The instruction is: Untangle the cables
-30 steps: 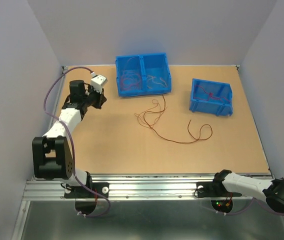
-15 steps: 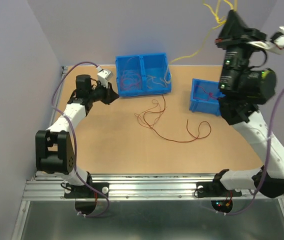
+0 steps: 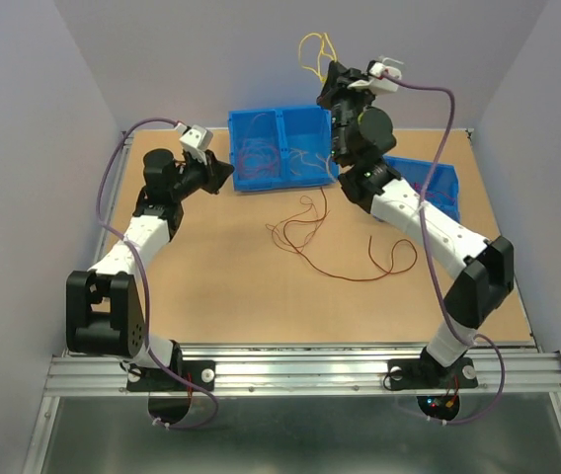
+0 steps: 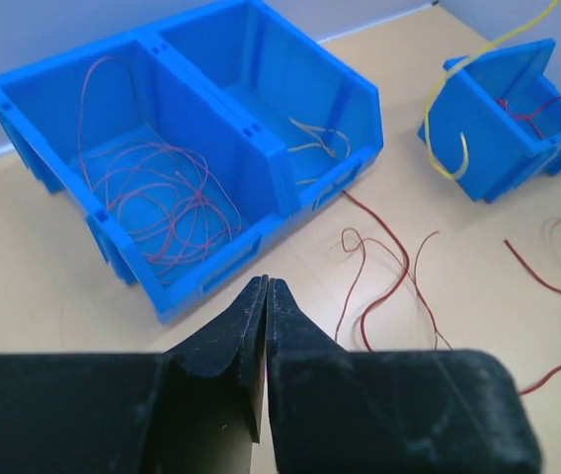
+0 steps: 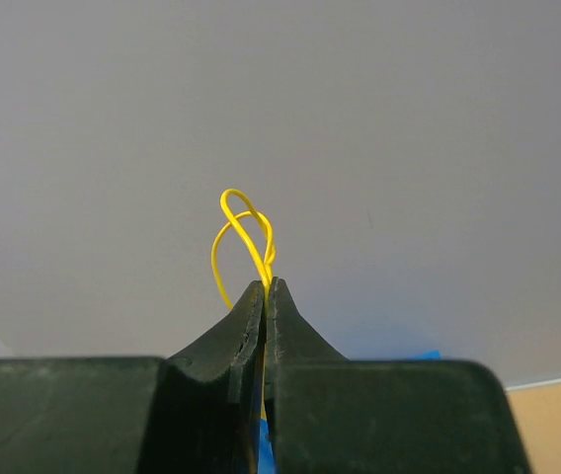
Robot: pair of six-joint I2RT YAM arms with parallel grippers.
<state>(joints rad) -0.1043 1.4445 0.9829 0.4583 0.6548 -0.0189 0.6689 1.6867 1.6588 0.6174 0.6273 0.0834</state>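
Left arm (image 3: 134, 240) and right arm (image 3: 421, 219) are built of white links and black joint housings, each trailed by a looping mauve-grey cable (image 3: 147, 122). Red and green lights (image 3: 442, 403) are seen at the right base (image 3: 427, 374), at 5 o'clock in the top view. Left gripper (image 4: 266, 283) and right gripper (image 5: 264, 285) are formed of matte black fingers tapering to thin tips.

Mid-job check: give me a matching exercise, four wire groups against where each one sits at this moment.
Things:
1. thin yellow wire
2. tangle of thin red wires
3. loose dark red-brown wires
4. pale thin wires

Places:
A. lying on the tan tabletop
B. right compartment of the double blue plastic bin
C. pinched in the right gripper, raised in the air
D. left compartment of that bin

Pairs: 1-C, 2-D, 3-A, 4-B
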